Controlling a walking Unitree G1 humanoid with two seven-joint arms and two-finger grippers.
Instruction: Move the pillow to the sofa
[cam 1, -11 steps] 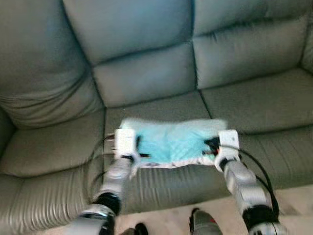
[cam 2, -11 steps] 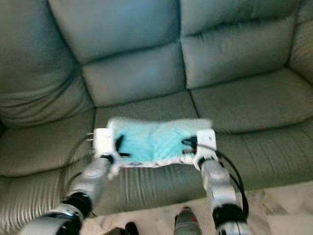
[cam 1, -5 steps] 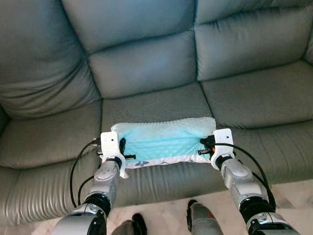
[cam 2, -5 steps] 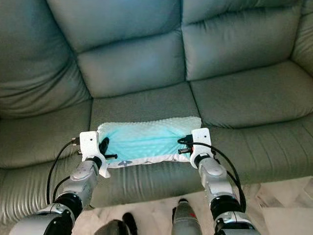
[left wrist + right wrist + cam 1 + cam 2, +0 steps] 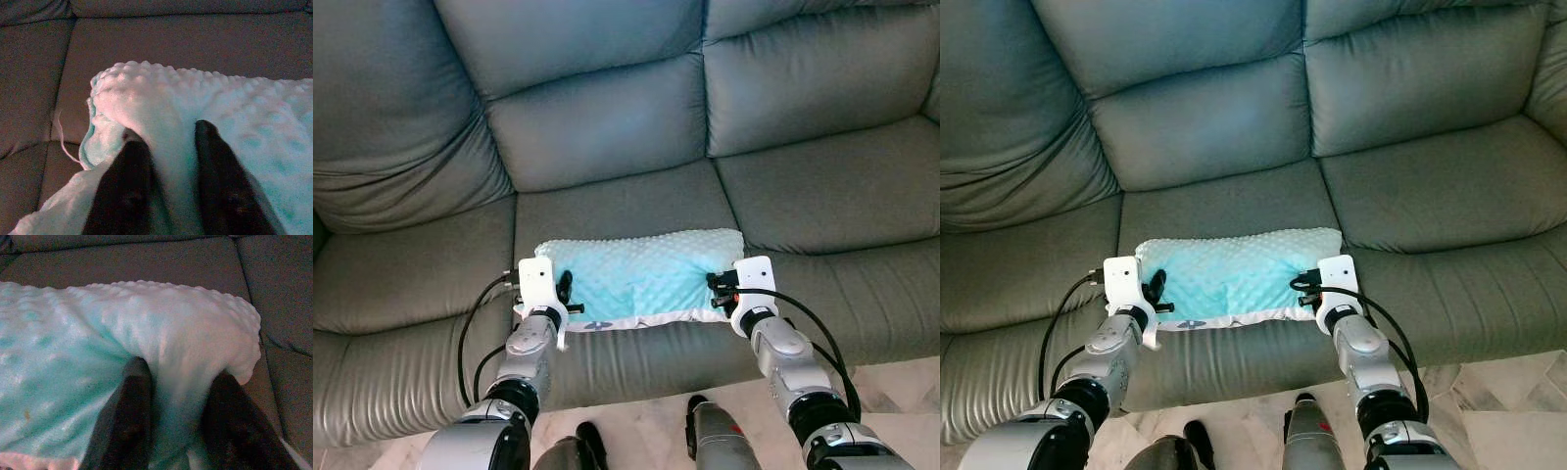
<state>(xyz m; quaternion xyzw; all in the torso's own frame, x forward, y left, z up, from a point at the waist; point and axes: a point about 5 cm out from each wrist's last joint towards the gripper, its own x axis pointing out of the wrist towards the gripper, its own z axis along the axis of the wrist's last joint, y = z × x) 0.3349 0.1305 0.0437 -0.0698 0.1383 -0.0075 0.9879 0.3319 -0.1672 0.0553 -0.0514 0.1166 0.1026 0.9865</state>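
A light-blue bumpy pillow (image 5: 641,274) lies across the front part of the middle seat of the grey-green leather sofa (image 5: 607,127). My left gripper (image 5: 566,294) is at the pillow's left end, shut on a fold of its fabric. At the right end my right gripper (image 5: 717,291) pinches the pillow in the same way. In the left wrist view the two black fingers (image 5: 129,166) squeeze a ridge of the pillow (image 5: 234,107) between them. The right wrist view has the fingers (image 5: 134,396) clamped on the pillow (image 5: 73,342) near its corner.
The sofa's left seat (image 5: 401,284) and right seat (image 5: 832,186) flank the middle one, with the backrest cushions behind. Pale floor (image 5: 901,382) runs along the sofa's front edge, and my own legs (image 5: 715,441) stand close against it.
The head view has steadied and sharpened. The pillow has gone from a sagging hold between the grippers to resting fuller on the seat cushion. Both grippers keep their hold.
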